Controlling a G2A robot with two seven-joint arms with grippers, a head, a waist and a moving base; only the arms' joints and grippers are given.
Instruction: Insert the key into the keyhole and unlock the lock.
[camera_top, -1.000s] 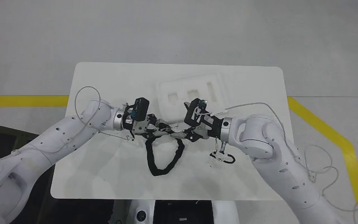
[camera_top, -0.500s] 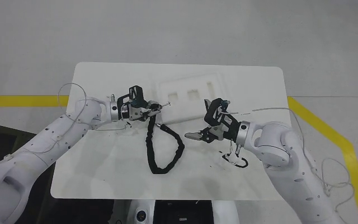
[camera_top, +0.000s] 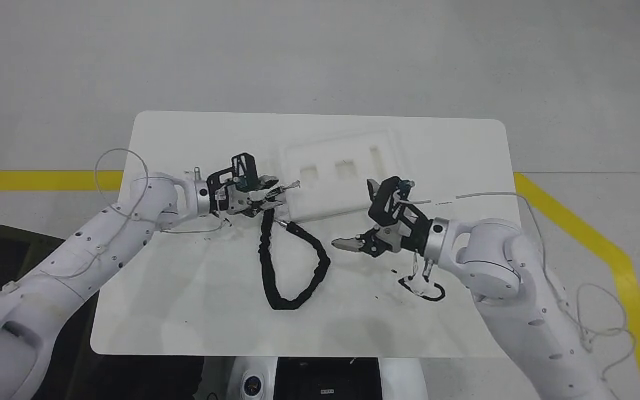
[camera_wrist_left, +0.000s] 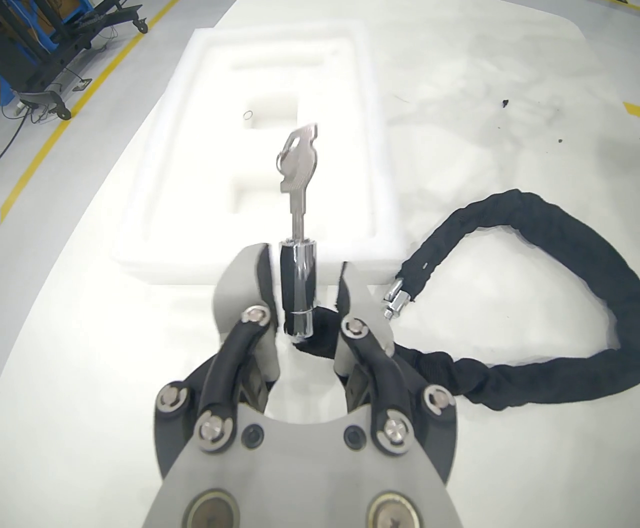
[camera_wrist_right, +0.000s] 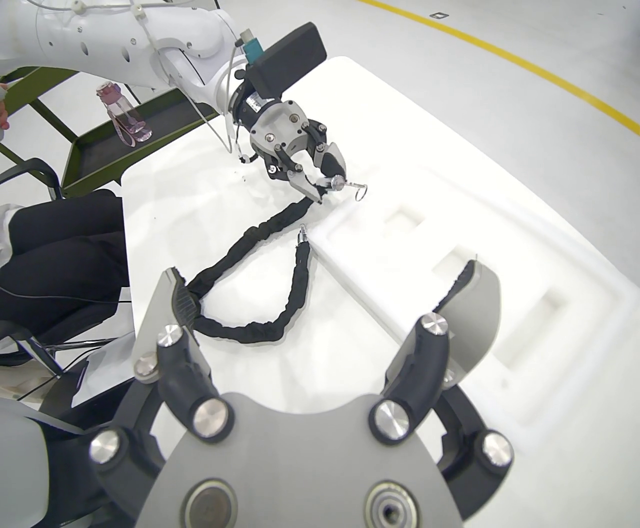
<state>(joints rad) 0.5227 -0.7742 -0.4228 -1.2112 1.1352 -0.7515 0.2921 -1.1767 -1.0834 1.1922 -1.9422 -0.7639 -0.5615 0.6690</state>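
My left gripper (camera_wrist_left: 302, 270) is opening around the chrome-and-black lock cylinder (camera_wrist_left: 298, 290), just above the table. The silver key (camera_wrist_left: 299, 165) sits in its keyhole, its ring end pointing at the white foam tray (camera_wrist_left: 200, 150). The black sleeved chain (camera_wrist_left: 525, 300) hangs from the cylinder and loops over the table. Its chrome pin end (camera_wrist_left: 395, 302) lies free beside the gripper. From above, the left gripper (camera_top: 268, 197) is at the tray's near left corner, and my right gripper (camera_top: 350, 242) hovers right of the chain (camera_top: 290, 270). The right gripper (camera_wrist_right: 324, 276) stands open and empty.
The foam tray (camera_top: 340, 175), with three recesses, lies at the table's back centre. A small black clip and cable (camera_top: 420, 285) hang from the right wrist. A green cart with a pink bottle (camera_wrist_right: 125, 117) stands beyond the table's left edge.
The grippers, together at the lock a second ago, have separated. The left carried the cylinder and key back-left, the chain's pin end came free, and the right let go and pulled away right.
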